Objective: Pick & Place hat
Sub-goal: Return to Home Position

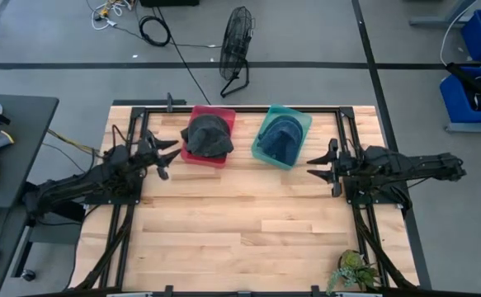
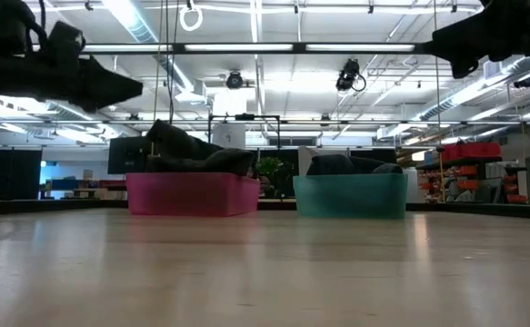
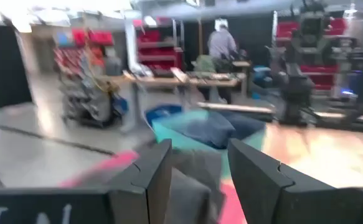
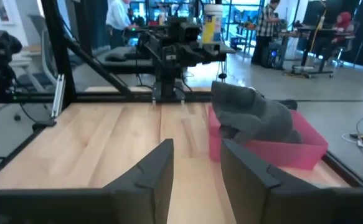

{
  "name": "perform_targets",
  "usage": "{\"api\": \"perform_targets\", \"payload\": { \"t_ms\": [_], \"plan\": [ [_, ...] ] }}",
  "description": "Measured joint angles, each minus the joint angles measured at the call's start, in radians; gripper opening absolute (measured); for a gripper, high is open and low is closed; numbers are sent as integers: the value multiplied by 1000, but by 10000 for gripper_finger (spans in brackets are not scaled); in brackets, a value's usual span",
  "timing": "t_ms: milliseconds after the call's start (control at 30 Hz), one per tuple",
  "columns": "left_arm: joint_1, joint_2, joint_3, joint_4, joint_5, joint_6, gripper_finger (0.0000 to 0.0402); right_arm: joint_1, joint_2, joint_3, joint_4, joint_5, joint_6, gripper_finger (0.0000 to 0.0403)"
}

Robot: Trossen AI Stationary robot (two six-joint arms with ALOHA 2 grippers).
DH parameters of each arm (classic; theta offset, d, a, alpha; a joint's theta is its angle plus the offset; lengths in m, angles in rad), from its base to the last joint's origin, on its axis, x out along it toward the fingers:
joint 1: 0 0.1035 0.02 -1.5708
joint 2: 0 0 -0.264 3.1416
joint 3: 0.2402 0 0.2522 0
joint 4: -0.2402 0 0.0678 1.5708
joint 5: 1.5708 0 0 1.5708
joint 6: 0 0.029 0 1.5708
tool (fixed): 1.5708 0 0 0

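A dark grey hat [image 1: 207,134] lies in a pink bin [image 1: 208,156] on the far part of the table; its crown sticks up over the rim [image 2: 187,145]. A dark blue hat [image 1: 280,137] lies in a teal bin [image 1: 265,153] beside it. My left gripper [image 1: 171,154] hovers open just left of the pink bin, above the table. In the left wrist view the grey hat [image 3: 197,177] shows between my fingers. My right gripper [image 1: 316,166] hovers open to the right of the teal bin. The right wrist view shows the grey hat [image 4: 253,115] in the pink bin [image 4: 281,149].
Both bins stand side by side near the table's far edge. The wooden table top [image 1: 240,223] lies bare in the middle and near part. A small green plant [image 1: 354,269] stands at the near right corner. A floor fan [image 1: 237,49] stands beyond the table. People show far off in the room.
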Motion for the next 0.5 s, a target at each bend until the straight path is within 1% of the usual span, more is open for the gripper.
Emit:
{"api": "perform_targets", "payload": {
  "t_ms": [133,333,500],
  "plan": [
    [5,0,0,-24,27,-30,161,0,-19,-57,72,-23,0,137],
    [5,0,0,2,28,30,161,0,-43,-179,211,-48,15,137],
    [5,0,0,-19,27,32,161,0,-70,-222,231,-48,9,137]
  ]
}}
